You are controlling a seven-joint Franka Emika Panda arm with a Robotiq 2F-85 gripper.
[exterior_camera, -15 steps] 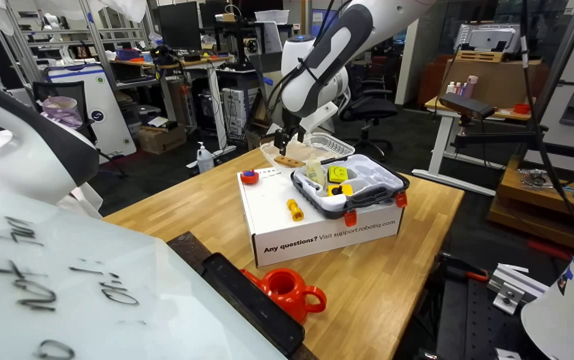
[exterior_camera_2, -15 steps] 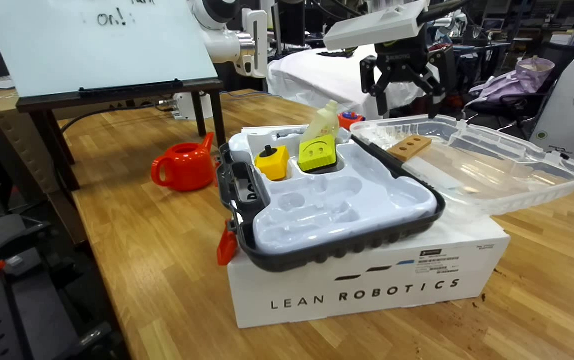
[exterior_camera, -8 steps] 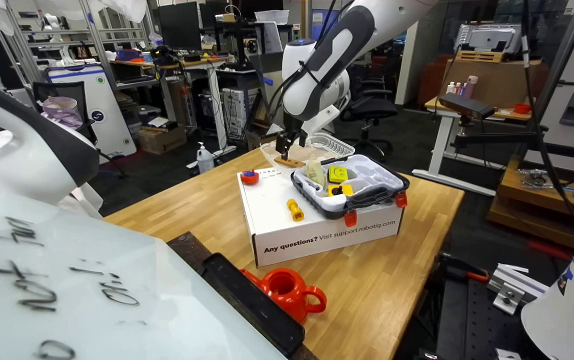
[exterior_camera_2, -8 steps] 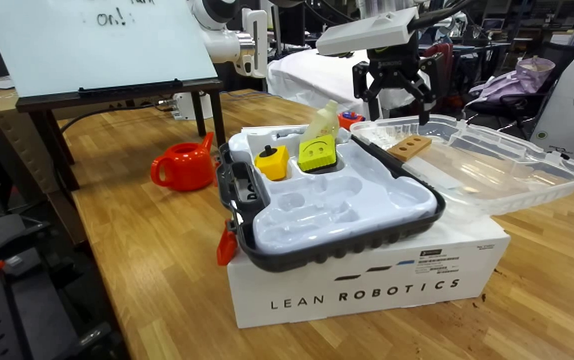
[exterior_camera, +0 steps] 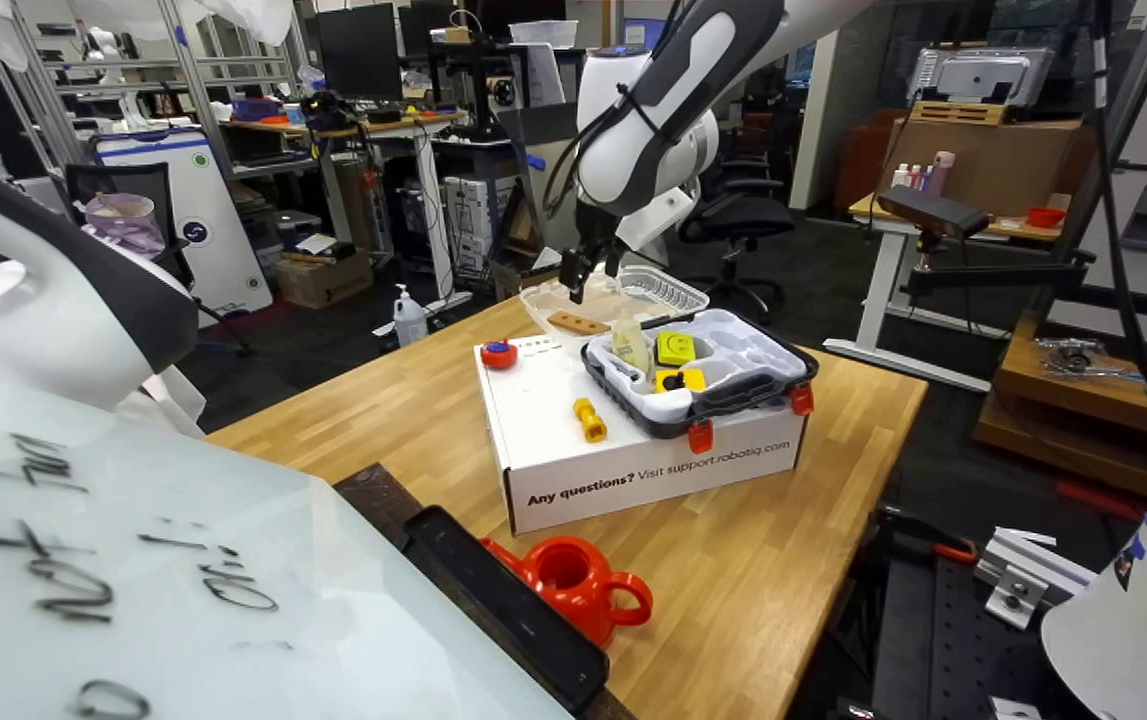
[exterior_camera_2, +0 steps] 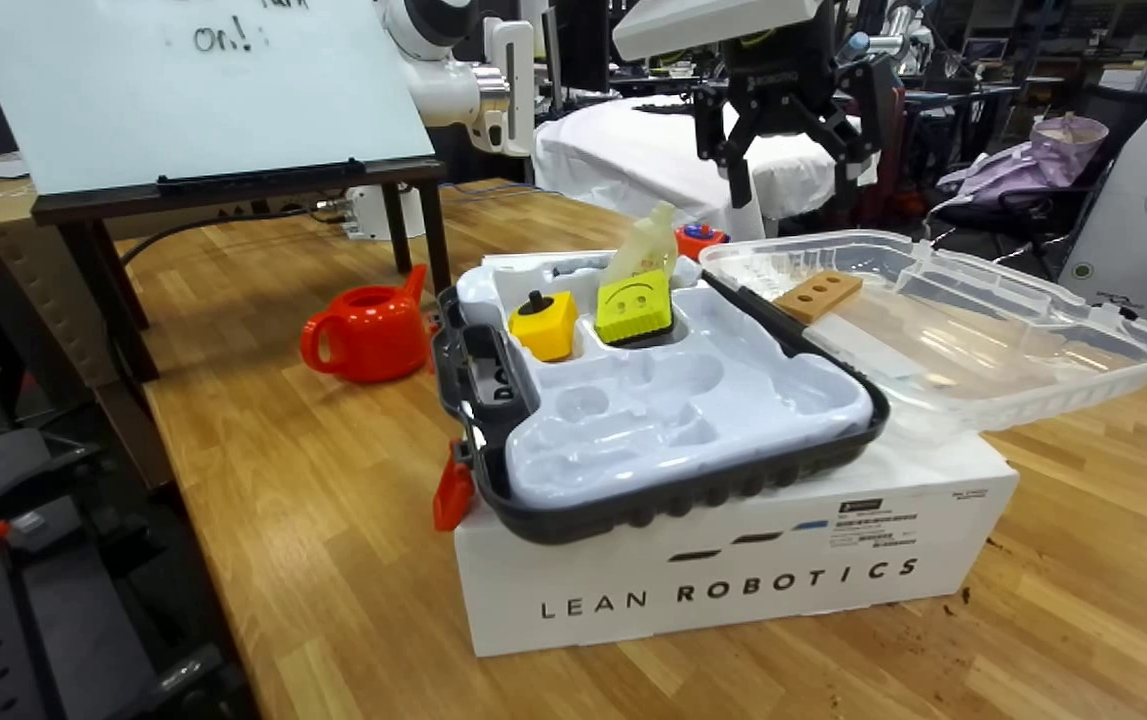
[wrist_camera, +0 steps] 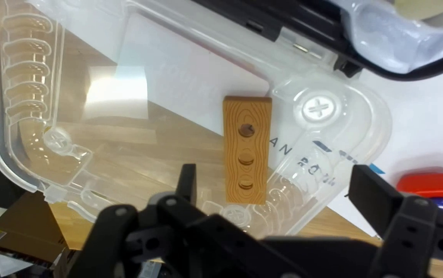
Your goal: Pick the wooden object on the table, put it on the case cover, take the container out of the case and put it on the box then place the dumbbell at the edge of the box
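Observation:
The wooden block with three holes (exterior_camera_2: 821,295) lies in the open clear case cover (exterior_camera_2: 1023,345); the wrist view shows the block too (wrist_camera: 246,150). My gripper (exterior_camera_2: 793,185) is open and empty above the cover. In the wrist view the gripper's (wrist_camera: 277,183) fingers stand wide apart, with the block beyond them, nearer the left finger. The case (exterior_camera_2: 613,440) sits on the white box (exterior_camera_2: 733,590). In it are a pale bottle (exterior_camera_2: 641,248), a yellow container with a black knob (exterior_camera_2: 545,328) and a yellow smiley sponge (exterior_camera_2: 635,308). The yellow dumbbell (exterior_camera: 589,420) lies on the box beside the case.
A red object with a blue top (exterior_camera: 498,354) sits at a box corner. A red teapot (exterior_camera: 578,590) stands on the table by the whiteboard (exterior_camera: 183,560). Orange latches (exterior_camera: 700,436) stick out from the case front. The cover overhangs the box edge.
My gripper dipped a little, then rose, higher above the cover than before. It also shifted sideways slightly. The jaws stay open. The wooden block and the other objects have not moved.

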